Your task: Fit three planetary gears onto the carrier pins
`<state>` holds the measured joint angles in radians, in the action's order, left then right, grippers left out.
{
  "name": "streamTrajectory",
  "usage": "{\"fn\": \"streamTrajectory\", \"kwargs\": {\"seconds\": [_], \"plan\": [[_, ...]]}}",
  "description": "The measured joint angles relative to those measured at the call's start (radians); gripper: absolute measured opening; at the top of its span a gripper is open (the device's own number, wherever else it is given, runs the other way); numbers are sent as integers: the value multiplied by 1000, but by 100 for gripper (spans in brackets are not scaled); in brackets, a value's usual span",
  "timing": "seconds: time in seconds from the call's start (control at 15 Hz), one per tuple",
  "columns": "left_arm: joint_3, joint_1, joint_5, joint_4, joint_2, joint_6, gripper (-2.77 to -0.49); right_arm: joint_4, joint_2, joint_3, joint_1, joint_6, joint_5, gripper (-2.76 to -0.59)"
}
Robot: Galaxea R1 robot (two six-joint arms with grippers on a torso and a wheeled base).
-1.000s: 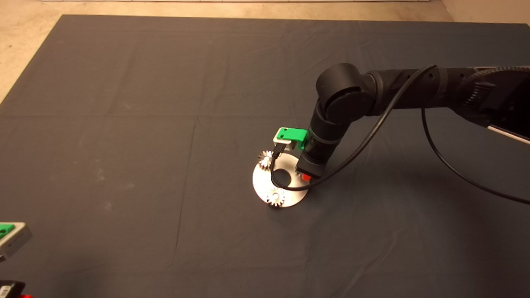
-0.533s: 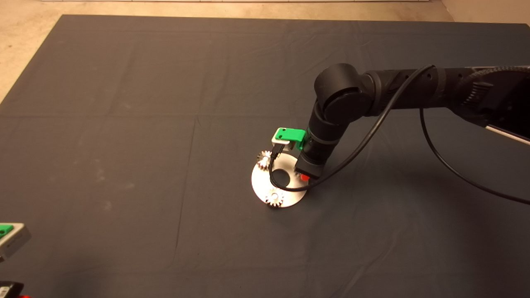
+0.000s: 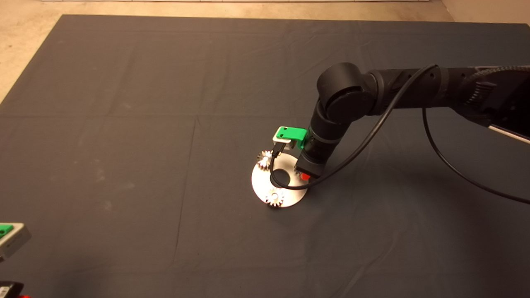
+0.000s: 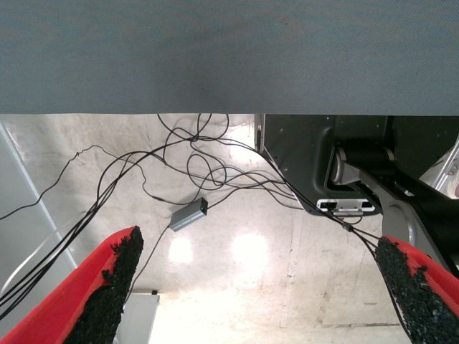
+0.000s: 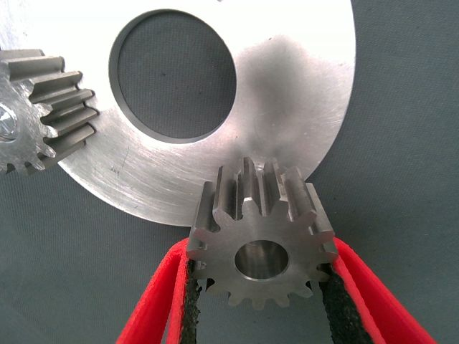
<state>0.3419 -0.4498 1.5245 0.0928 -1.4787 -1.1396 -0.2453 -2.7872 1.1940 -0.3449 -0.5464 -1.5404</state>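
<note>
Third small silvery steel gear (image 5: 262, 244) sat clamped between the right gripper (image 5: 262, 287) fingers, bore axis pointing out from the fingers, with the shiny round carrier disc (image 5: 287, 93) just beyond; its pin stayed hidden. Left gripper (image 4: 262, 287) idled wide open.

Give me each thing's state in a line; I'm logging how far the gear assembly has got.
Far gear: seated on the disc.
Near gear: seated on the disc.
Third gear: held in the right gripper, not yet on a pin.
Disc: flat on the mat.
Right gripper: shut on the third gear, over the disc's edge.
Left gripper: open, parked off the mat.
</note>
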Motion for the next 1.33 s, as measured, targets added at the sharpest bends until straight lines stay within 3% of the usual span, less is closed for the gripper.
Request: {"fn": "streamTrajectory", "kwargs": {"seconds": [0.13, 0.47, 1.33], "plan": [[0, 0, 0, 0, 0, 0, -93, -1, 0, 0, -7, 0, 8, -234], [0, 0, 0, 0, 0, 0, -93, -2, -2, 0, -21, 0, 7, -234], [0, 0, 0, 0, 2, 2, -93, -2, -2, 0, -13, 5, 8, -235]]}}
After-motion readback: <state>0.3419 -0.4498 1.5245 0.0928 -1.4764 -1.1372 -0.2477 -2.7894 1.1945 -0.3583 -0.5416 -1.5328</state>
